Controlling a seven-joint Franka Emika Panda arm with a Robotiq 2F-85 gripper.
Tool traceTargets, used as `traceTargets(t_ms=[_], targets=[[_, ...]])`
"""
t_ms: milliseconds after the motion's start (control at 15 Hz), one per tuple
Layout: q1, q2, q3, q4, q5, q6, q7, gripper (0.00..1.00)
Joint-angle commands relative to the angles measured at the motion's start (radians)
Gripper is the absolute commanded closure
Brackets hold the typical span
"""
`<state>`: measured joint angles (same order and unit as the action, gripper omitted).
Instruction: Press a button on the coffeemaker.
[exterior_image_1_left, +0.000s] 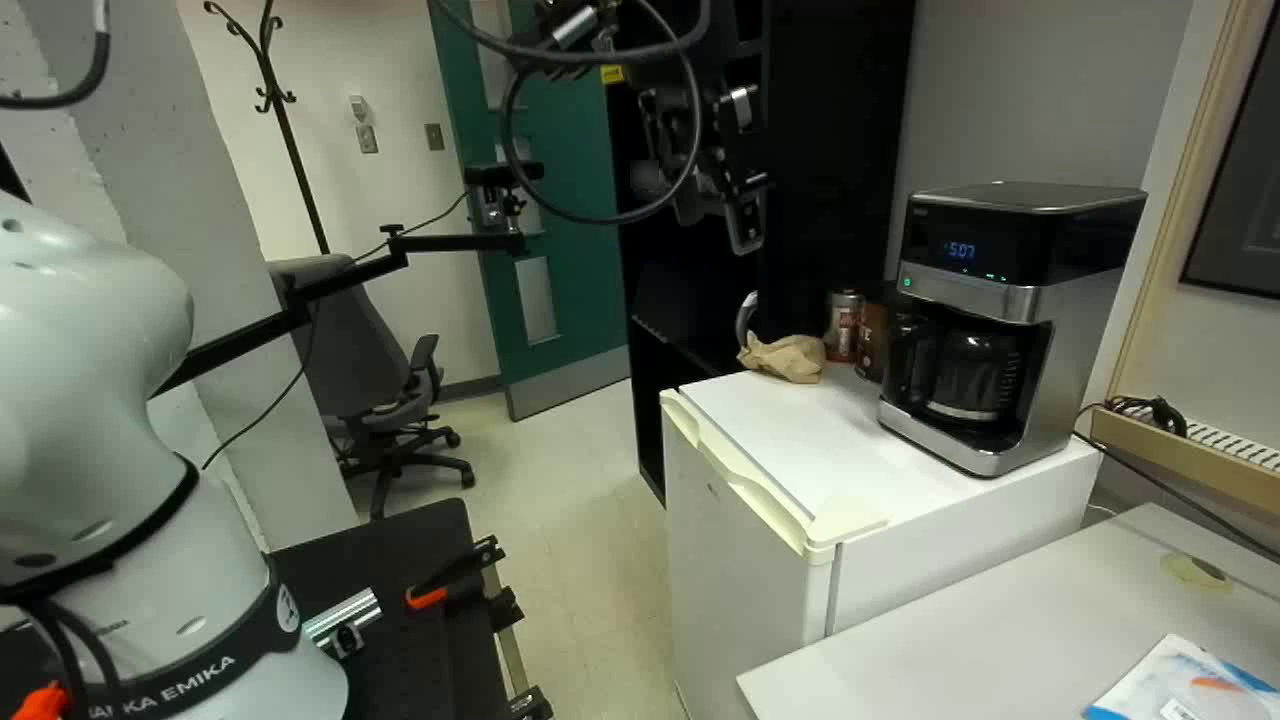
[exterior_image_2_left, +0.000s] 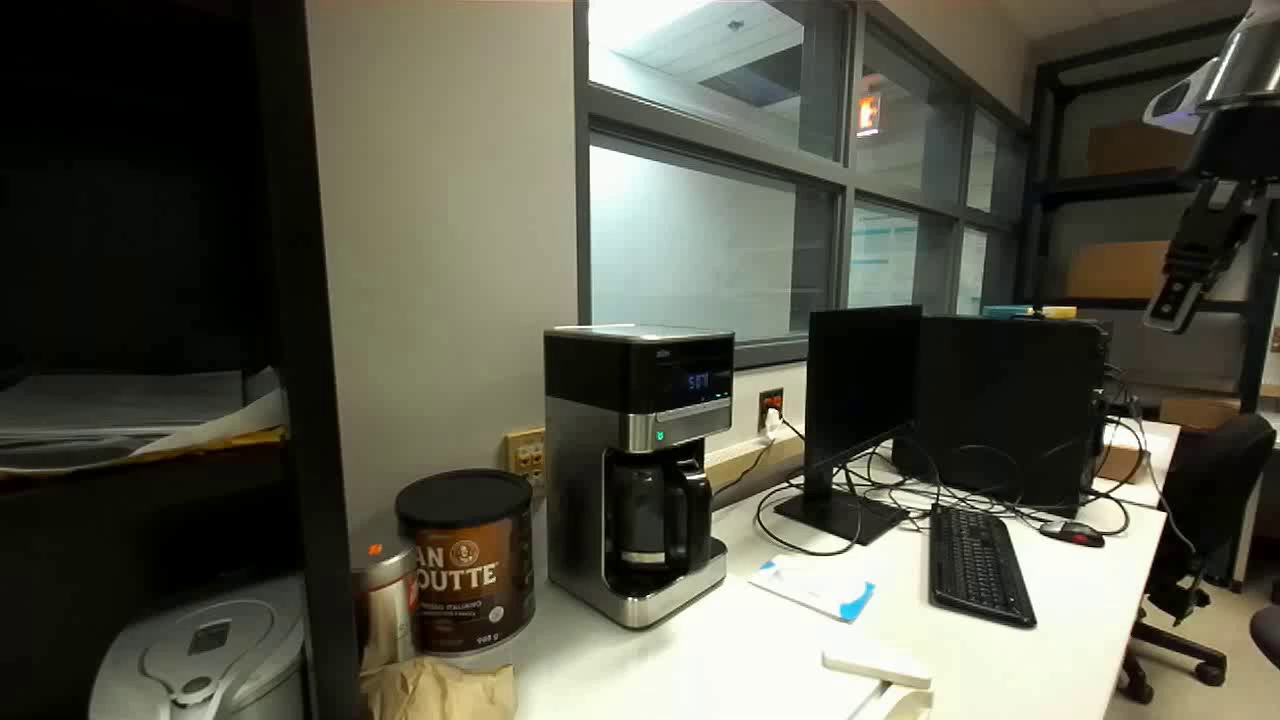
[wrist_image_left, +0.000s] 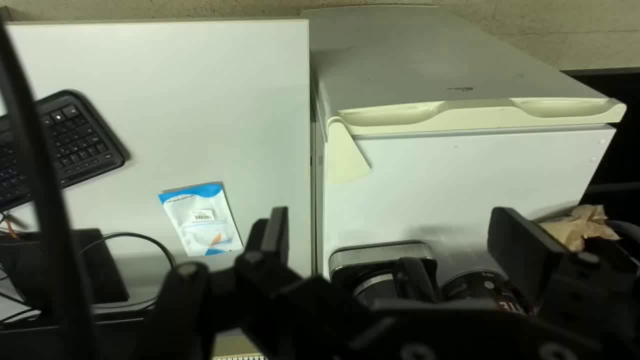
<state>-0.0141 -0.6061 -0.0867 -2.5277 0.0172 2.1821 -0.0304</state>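
Observation:
The boxy black coffeemaker (exterior_image_1_left: 1010, 290) stands upright on the white cabinet, and it also shows in an exterior view (exterior_image_2_left: 585, 480). It has a silver front band, a dark glass carafe (exterior_image_1_left: 970, 375) and a lit 5:07 display (exterior_image_1_left: 958, 250). A green light (exterior_image_1_left: 907, 282) glows at one end of the band. In the wrist view only the coffeemaker's silver base (wrist_image_left: 382, 255) and part of the carafe show; its upper front is hidden by the gripper. My gripper (wrist_image_left: 392, 222) is open and empty. In an exterior view the gripper (exterior_image_1_left: 748, 215) hangs in the air, apart from the coffeemaker.
A coffee can (exterior_image_2_left: 465, 570) and a crumpled paper bag (exterior_image_1_left: 785, 357) sit beside the coffeemaker on the white cabinet (exterior_image_1_left: 780, 430). A tall black shelf (exterior_image_1_left: 830, 150) rises behind. The adjoining white desk (wrist_image_left: 200, 100) bears a blue-white packet (wrist_image_left: 205, 222), keyboard (exterior_image_2_left: 980, 565) and monitor (exterior_image_2_left: 865, 390).

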Motion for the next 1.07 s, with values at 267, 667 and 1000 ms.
traceTargets(t_ms=[267, 667, 1000], targets=[[-0.010, 0.001, 0.008, 0.001, 0.007, -0.002, -0.006, 0.00], [-0.013, 0.107, 0.060, 0.056, -0.083, -0.011, -0.005, 0.00], [-0.036, 0.283, 0.145, 0.177, -0.327, -0.002, 0.017, 0.26]])
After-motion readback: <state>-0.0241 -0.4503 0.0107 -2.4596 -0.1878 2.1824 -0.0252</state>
